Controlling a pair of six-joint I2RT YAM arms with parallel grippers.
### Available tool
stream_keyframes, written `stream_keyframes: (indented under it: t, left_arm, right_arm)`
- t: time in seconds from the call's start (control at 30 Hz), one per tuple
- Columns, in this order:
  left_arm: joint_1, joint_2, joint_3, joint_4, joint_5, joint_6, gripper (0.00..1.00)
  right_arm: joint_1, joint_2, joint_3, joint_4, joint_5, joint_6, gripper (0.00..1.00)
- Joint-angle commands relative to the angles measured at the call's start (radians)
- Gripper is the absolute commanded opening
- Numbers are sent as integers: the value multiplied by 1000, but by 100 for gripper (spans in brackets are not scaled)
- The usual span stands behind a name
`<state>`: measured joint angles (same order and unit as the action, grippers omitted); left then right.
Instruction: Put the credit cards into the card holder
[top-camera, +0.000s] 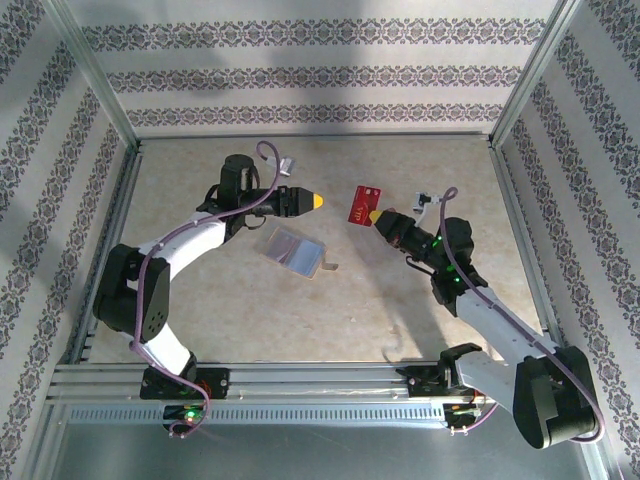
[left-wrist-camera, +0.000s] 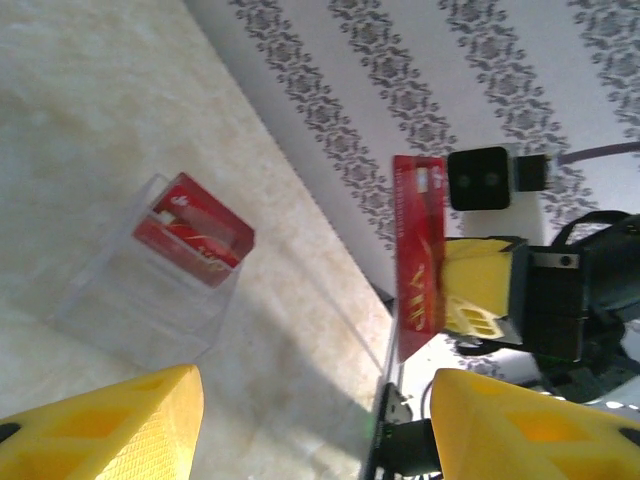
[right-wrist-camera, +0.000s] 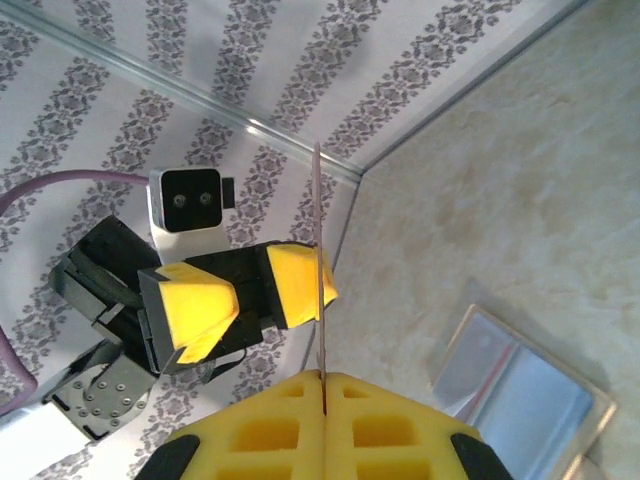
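Right gripper (top-camera: 375, 214) is clamping shut on one edge of a red credit card (top-camera: 366, 205). It is holding the card about flat above the table (top-camera: 420, 290), an edge toward the left gripper (top-camera: 317, 201), probably for a handover or regrip. Left gripper is facing the card at close range, jaws standing apart with nothing between them. Card holder (top-camera: 295, 250) is lying open on the table between the arms, and a second credit card (left-wrist-camera: 195, 232) is sitting in a separate clear stand.

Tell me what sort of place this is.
Probably a lab test booth: wallpapered panels in a bare metal frame enclose a table, with the left arm and right arm bolted to a rail.
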<state>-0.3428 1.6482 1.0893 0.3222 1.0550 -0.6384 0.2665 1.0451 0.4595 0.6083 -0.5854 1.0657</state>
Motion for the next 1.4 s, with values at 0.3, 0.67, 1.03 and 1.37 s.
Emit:
stream_keyframes:
  t: [0.3,0.67,1.03,1.37]
  left_arm:
    - [-98,16,-10,137,65,-43,59]
    - [-139,36,11,192,106,-88,9]
    - [-140,24,-26,271,128,-135,0]
    - [-151,19,-33,230,129,-104,0]
  right_arm:
    - [87,82,7,194,-11,30,0]
    - [91,69,3,177,-18,22,0]
    - [60,25,15,81,-79,-70,43]
    - [50,127,63,190,-116,-26,30]
